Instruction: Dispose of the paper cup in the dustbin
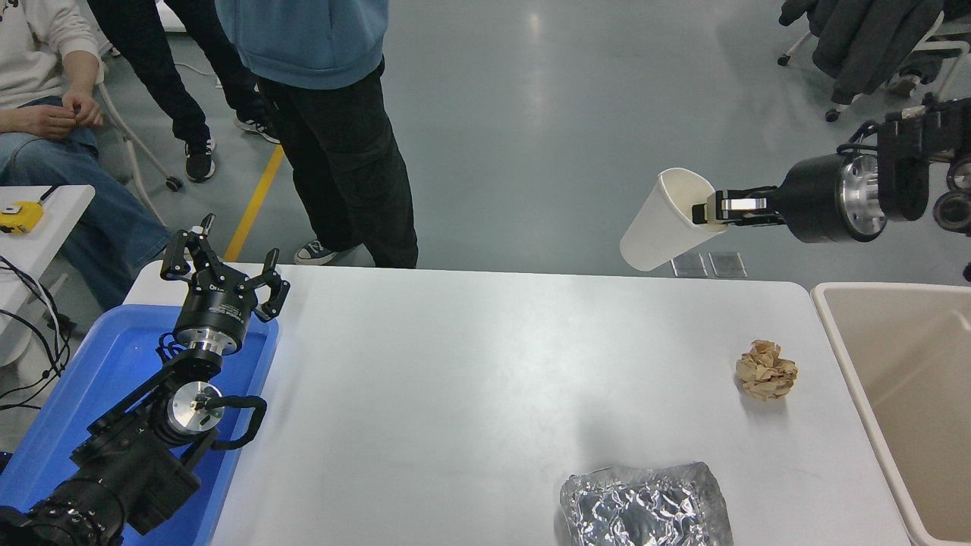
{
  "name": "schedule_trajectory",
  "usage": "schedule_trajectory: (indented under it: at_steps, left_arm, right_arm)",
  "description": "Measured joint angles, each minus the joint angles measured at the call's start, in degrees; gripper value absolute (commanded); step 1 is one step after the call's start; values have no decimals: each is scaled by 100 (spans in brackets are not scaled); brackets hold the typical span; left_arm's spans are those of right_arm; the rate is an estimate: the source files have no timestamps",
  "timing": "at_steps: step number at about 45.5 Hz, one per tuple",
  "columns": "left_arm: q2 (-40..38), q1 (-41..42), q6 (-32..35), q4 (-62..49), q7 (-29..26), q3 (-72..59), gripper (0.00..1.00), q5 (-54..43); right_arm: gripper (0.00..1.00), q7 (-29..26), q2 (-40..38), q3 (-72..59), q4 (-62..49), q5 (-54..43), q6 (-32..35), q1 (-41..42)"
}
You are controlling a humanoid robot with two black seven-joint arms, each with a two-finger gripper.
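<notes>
The white paper cup (658, 226) hangs tilted in the air above the table's far right edge, its cream inside facing up and right. My right gripper (711, 209) is shut on the cup's rim, one finger inside and one outside. The arm comes in from the right edge, high above the table. The beige dustbin (833, 318) stands at the table's right side, below and to the right of the cup; only part of it shows. My left gripper (224, 271) is open and parked at the lower left over the blue tray.
A crumpled tan paper ball (766, 368) lies near the dustbin. A crinkled silver foil sheet (645, 503) lies at the front edge. A blue tray (76, 394) sits at the left. People stand and sit at the far left (326, 114).
</notes>
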Motion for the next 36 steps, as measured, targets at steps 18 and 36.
schedule_trajectory:
  at_steps: [18, 36]
  left_arm:
    - [1, 4, -1, 0, 0, 0, 100, 0]
    - [0, 1, 0, 0, 0, 0, 100, -1]
  right_arm:
    - [0, 1, -1187, 1160, -704, -21, -2, -1349]
    - [0, 65, -2147, 2565, -1337, 414, -180, -3140]
